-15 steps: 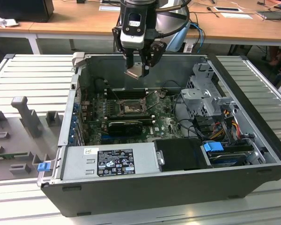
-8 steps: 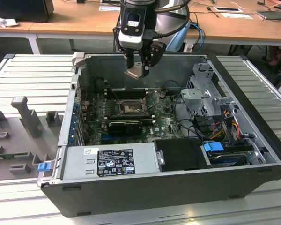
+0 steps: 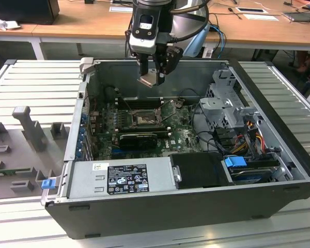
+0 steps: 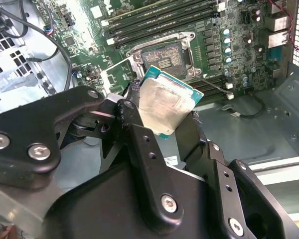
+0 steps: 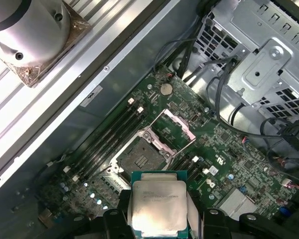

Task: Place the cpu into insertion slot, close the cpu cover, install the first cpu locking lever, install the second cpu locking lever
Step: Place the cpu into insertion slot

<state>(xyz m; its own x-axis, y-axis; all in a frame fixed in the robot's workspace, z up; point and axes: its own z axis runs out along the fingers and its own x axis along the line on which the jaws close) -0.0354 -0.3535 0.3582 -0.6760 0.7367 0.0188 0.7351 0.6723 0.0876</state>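
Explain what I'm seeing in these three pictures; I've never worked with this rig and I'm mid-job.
The exterior view looks from off the arm at an open computer case resting on a ribbed metal table. Above it hangs one robot arm ending in a gripper. The two wrist views come from cameras riding on the arm, looking down past the gripper into the case. The gripper is shut on the cpu, a thin square chip held by its edges, in the air above the green motherboard. Below it sits the insertion slot, bare, with the cpu cover swung open beside it. The grey box along the case's near side in the exterior view is the power supply.
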